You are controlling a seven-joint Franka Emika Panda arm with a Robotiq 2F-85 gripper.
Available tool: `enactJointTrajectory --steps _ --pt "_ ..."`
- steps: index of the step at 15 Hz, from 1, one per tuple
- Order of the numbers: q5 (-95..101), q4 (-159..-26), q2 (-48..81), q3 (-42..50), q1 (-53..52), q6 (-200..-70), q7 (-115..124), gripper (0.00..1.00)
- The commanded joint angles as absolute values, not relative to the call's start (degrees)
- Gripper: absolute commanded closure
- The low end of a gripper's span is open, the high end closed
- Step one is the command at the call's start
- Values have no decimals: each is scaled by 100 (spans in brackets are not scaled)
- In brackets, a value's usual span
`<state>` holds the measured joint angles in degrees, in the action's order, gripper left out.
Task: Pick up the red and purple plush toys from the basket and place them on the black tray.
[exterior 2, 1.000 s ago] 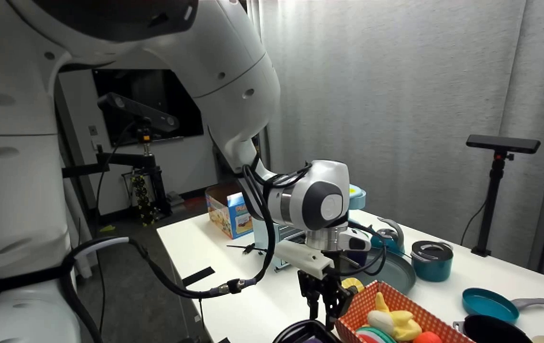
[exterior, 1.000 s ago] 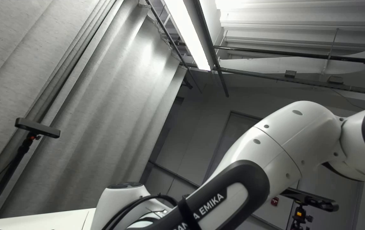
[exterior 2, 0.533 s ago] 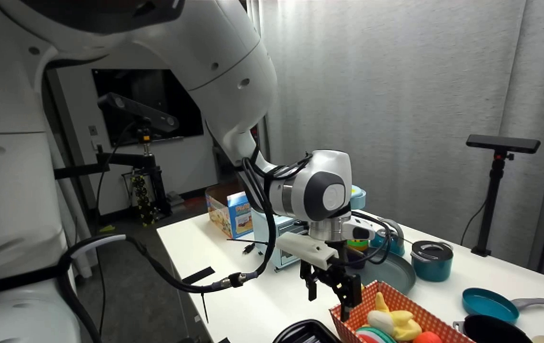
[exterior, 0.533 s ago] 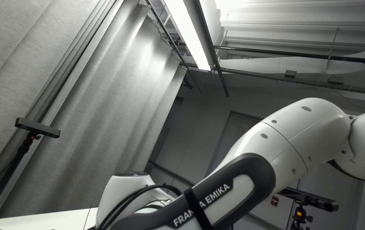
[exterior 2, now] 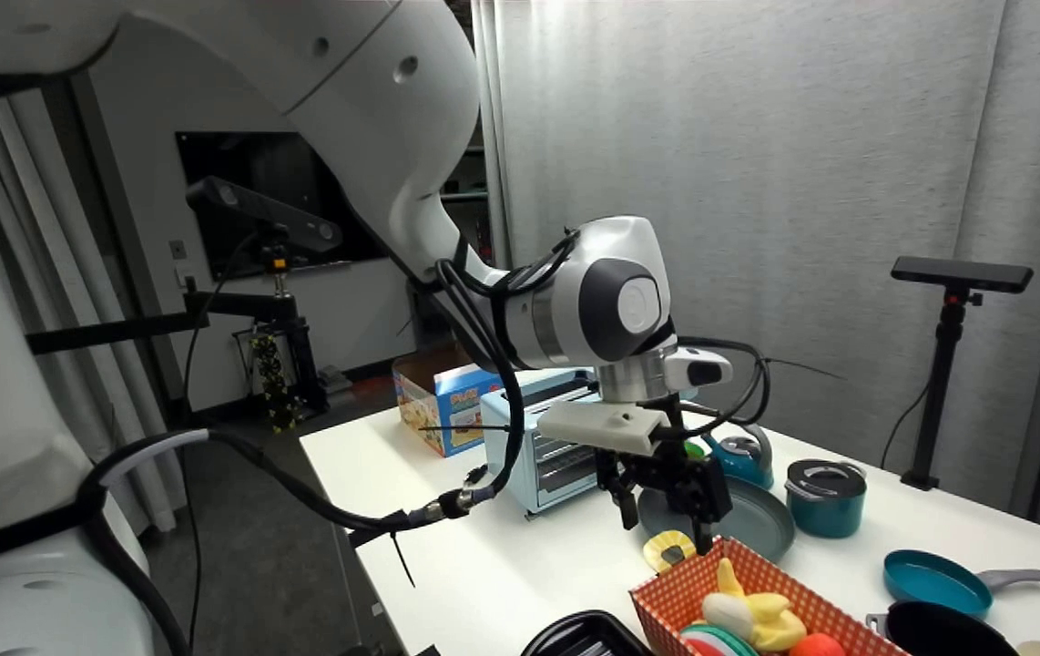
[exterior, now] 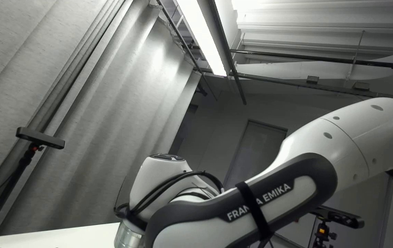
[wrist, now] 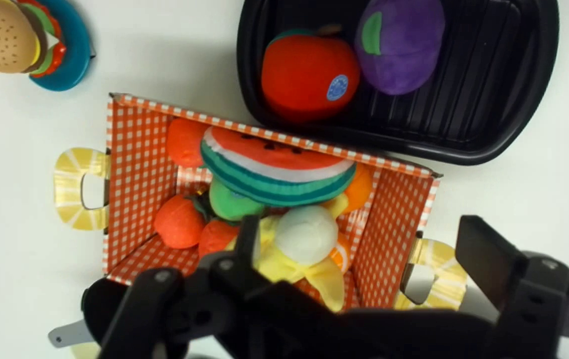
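In the wrist view, a round red plush toy (wrist: 309, 75) and a purple plush toy (wrist: 401, 47) with a green patch lie side by side in the black tray (wrist: 479, 154). The basket (wrist: 137, 184), lined in red check, stands against the tray's edge. My gripper (wrist: 360, 224) is open above the basket's yellow-handled end, its fingers wide apart and nothing between them. In an exterior view the gripper (exterior 2: 666, 533) hangs above the basket (exterior 2: 657, 624), clear of the toys inside. The black tray (exterior 2: 584, 630) is cut by the frame's bottom there, and both toys are out of sight.
Inside the basket are a watermelon slice (wrist: 279, 172), a peeled banana (wrist: 307, 239) and several red, green and orange toys. A toy burger (wrist: 3, 37) sits on a blue dish. Around the table stand a toaster oven (exterior 2: 538, 456), a grey pan (exterior 2: 757, 519) and a teal pot (exterior 2: 825, 501).
My gripper has opened, then risen away from the tray. A purple patch seen in the tray in an exterior view a second ago no longer shows there.
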<state>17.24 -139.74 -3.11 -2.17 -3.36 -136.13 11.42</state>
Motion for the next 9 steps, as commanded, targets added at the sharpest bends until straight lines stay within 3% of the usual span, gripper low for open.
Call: enactJointTrajectory --steps 1,9 --pt "1949 -14241 -943 -263 -243 -13635 1230 0" --pt "1771 -14161 -981 -327 -232 -13605 1121 0"
